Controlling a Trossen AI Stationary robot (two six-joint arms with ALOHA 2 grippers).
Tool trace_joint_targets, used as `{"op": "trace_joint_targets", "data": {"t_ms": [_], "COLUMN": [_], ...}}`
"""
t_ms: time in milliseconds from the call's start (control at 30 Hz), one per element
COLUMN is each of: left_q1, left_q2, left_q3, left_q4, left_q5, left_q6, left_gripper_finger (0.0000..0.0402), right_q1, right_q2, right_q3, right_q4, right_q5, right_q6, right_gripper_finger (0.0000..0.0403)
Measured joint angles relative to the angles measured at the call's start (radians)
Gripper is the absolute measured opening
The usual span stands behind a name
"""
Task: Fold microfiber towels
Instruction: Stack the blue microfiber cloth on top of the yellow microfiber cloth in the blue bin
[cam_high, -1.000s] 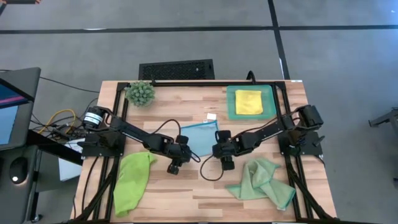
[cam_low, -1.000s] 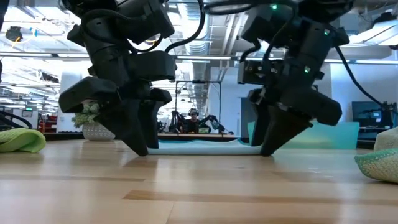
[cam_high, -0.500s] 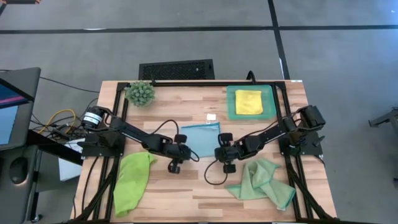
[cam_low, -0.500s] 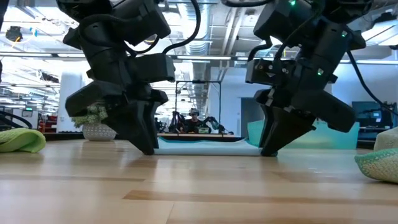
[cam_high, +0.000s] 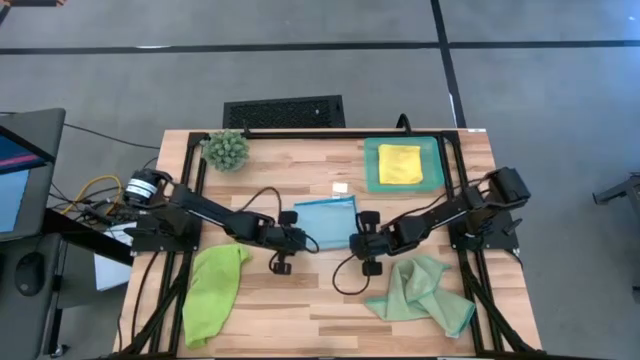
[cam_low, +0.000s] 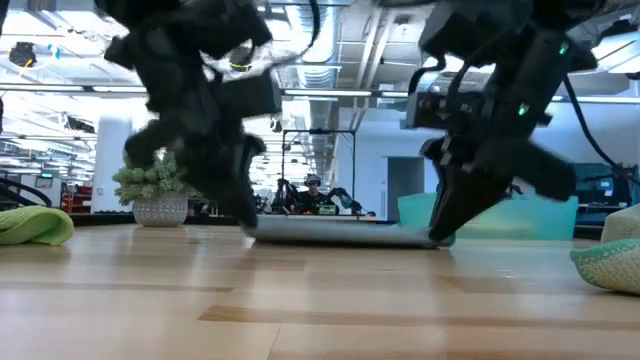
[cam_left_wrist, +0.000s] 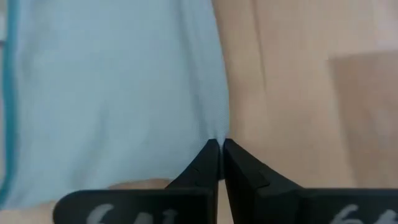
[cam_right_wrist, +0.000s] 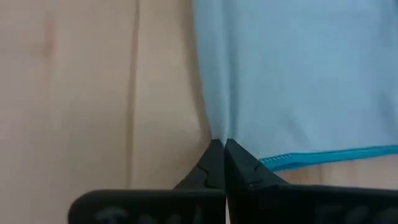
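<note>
A light blue towel (cam_high: 325, 220) lies at the table's middle. My left gripper (cam_high: 298, 240) is shut on its near left corner, and my right gripper (cam_high: 354, 243) is shut on its near right corner. In the low view the towel (cam_low: 340, 232) is a thin strip between the left gripper (cam_low: 247, 222) and the right gripper (cam_low: 440, 236). A lime green towel (cam_high: 213, 290) lies crumpled at the near left. A pale sage green towel (cam_high: 420, 290) is bunched at the near right. A folded yellow towel (cam_high: 400, 163) rests in the teal tray (cam_high: 372, 170). My left gripper pinches the blue towel's near left corner (cam_left_wrist: 217, 127) between its two fingertips, slanting down onto it. The rest of the towel lies on the table. One layer or several, I cannot tell. My right gripper pinches the near right corner (cam_right_wrist: 217, 132) between its fingertips, beside the teal hem (cam_right_wrist: 323, 158), also slanting down. The cloth spreads flat away from the fingers.
A small spiky plant (cam_high: 226, 150) stands at the far left corner. A small pale tag (cam_high: 340, 187) lies just beyond the blue towel. Bare wood (cam_high: 310, 300) lies between the two green towels at the near edge.
Both grippers have shut on the blue towel's near corners, taking hold. The left gripper has risen a little and is blurred in motion. The towel's near edge has started to lift off the table.
</note>
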Motion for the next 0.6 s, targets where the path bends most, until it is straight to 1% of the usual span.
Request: {"op": "trace_joint_targets", "data": {"t_ms": [167, 367, 500, 600], "left_q1": [-0.002, -0.001, 0.015, 0.044], "left_q2": [-0.077, -0.150, -0.163, -0.146], "left_q3": [-0.001, 0.001, 0.013, 0.076], "left_q4": [0.007, 0.095, 0.185, 0.208], "left_q5": [0.012, 0.016, 0.026, 0.025], "left_q6": [-0.003, 0.002, 0.014, 0.060], "left_gripper_finger": [0.0001, 0.0000, 0.0000, 0.0000], "right_q1": [0.000, 0.017, 0.033, 0.047], "right_q2": [-0.126, -0.288, -0.382, -0.449], "right_q3": [0.002, 0.005, 0.005, 0.006], "right_q4": [-0.038, -0.092, -0.132, -0.217], "right_q5": [0.007, 0.033, 0.043, 0.092], "right_q6": [0.038, 0.094, 0.104, 0.138], "right_gripper_finger": [0.0004, 0.0003, 0.0002, 0.0001]}}
